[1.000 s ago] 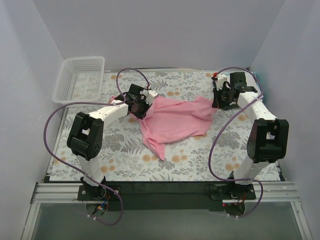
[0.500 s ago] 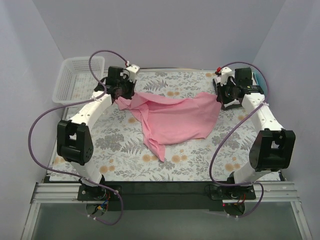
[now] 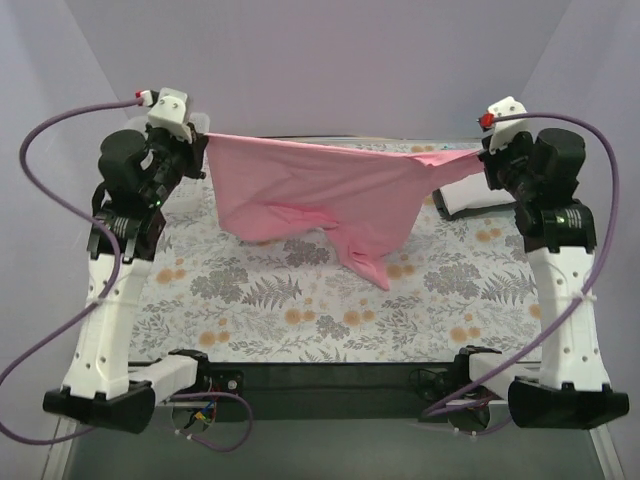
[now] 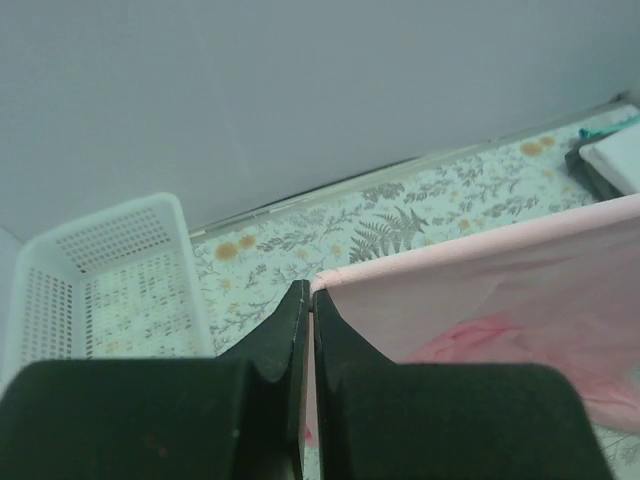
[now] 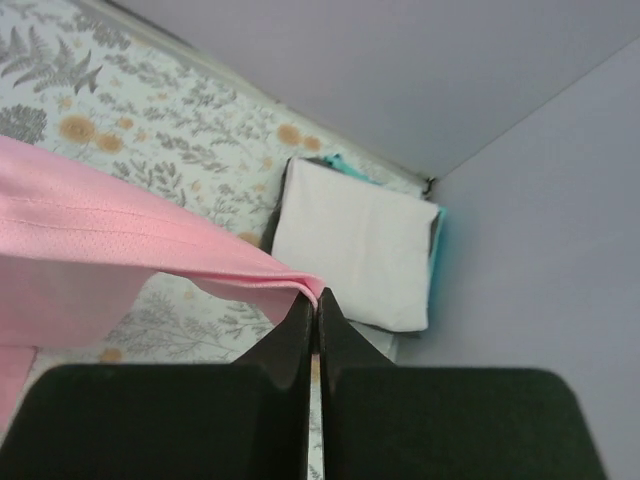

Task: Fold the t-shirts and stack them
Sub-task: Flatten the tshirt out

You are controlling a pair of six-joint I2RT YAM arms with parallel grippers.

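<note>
Hanging above the floral tablecloth [image 3: 260, 300], the pink t-shirt [image 3: 320, 190] is held stretched between both arms. Its top edge is pulled taut from roughly 10 o'clock to 2 o'clock in the top view, and the rest is left drooping toward the middle. One end is pinched by the left gripper [image 4: 308, 290], jaws pressed together on the hem. The other end is clamped the same way by the right gripper [image 5: 318, 297]. A folded stack of t-shirts [image 5: 355, 255], white on top with teal edges, is seen at 2 o'clock, just beneath that gripper. A white mesh basket [image 4: 120, 270] is parked at 10 o'clock.
</note>
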